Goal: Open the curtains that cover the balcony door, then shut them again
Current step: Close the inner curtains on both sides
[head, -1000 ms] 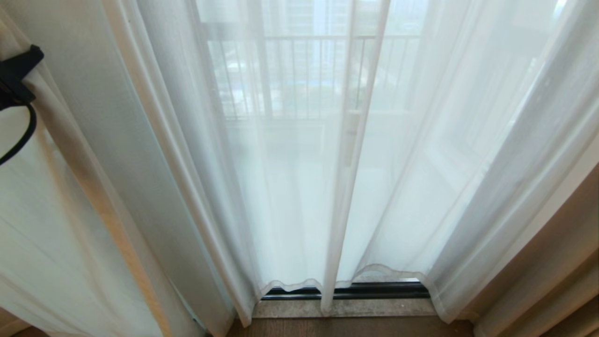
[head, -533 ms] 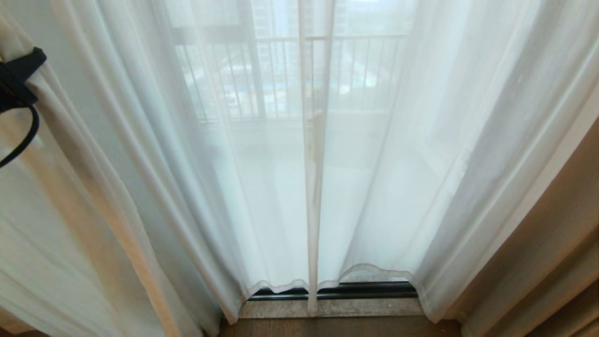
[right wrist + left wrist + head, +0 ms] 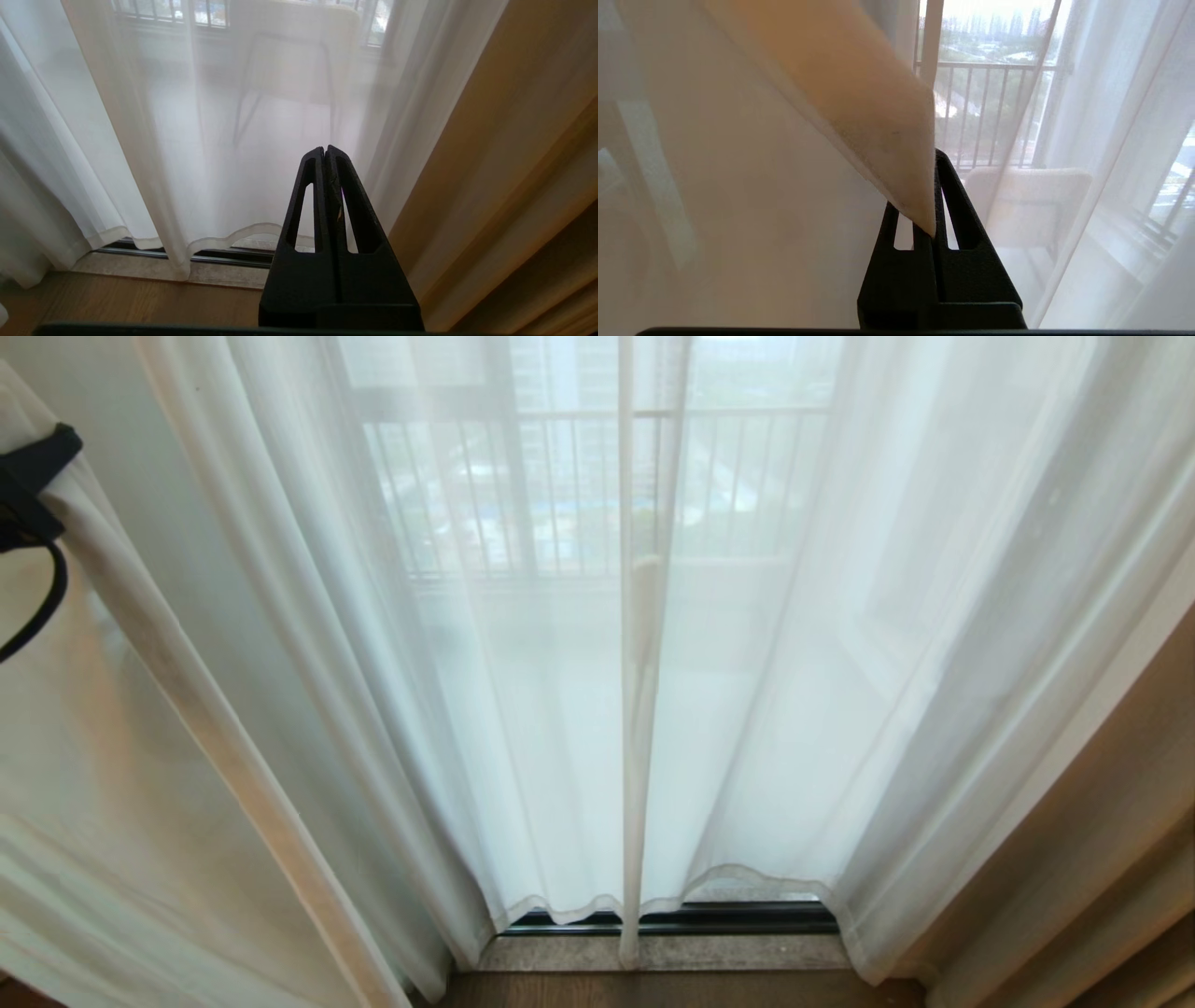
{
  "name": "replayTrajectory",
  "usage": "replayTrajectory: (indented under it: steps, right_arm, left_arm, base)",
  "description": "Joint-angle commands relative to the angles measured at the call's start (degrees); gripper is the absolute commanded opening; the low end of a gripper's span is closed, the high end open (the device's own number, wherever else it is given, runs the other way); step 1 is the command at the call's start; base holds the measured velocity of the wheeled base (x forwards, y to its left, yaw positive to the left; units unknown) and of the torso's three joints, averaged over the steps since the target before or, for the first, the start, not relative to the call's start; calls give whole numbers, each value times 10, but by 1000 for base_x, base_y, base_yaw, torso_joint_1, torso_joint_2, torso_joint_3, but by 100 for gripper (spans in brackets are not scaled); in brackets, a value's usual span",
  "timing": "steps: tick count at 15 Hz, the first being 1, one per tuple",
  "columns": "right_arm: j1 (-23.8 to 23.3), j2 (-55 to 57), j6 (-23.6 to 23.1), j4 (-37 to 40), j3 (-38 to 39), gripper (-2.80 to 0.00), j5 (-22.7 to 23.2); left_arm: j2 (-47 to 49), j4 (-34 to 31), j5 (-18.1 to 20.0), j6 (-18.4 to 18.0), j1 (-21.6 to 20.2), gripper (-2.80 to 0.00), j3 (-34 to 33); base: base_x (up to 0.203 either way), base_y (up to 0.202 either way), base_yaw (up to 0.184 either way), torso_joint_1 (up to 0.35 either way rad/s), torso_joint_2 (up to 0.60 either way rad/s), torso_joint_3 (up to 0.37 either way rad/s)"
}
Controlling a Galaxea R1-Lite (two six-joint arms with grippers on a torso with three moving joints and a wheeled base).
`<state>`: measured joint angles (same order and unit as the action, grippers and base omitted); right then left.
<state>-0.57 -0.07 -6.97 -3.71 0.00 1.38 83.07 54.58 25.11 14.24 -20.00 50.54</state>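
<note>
- Curtains point(image 3: 560, 728): meeting seam sits nearer mid-view than a second ago; panels drawn together, closing seemingly near done.
- Left gripper point(image 3: 934, 196): jaws clamped on curtain fold.
- Right gripper point(image 3: 325, 151): jaws closed, empty.

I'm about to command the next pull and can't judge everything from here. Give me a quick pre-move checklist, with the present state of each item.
1. Left claw clamped on the left sheer curtain: ok.
2. Right claw shut and empty, low beside the beige drape: ok.
3. Sheer curtains meet at the centre with no gap: ok.
4. Hems hang free of the door track: ok.
5. Curtain rail overhead: cannot tell, out of view.
</note>
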Motion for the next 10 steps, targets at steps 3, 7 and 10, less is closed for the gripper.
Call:
replayTrajectory:
  steps: [3,7,10]
  right_arm:
    - [0,1,-1,-1,0,-280,0]
    - [0,1,-1,-1,0,-280,0]
    - [0,1,-1,-1,0,-280,0]
  left_arm:
    - [-13,4,20,1,4,-280,1]
    - [-33,2,26,-1,30,-280,-1]
    - [-34,-1,24,-8,45,-280,-14]
  base:
    - [0,0,0,0,0,0]
    - [0,0,0,0,0,0]
    - [0,0,0,0,0,0]
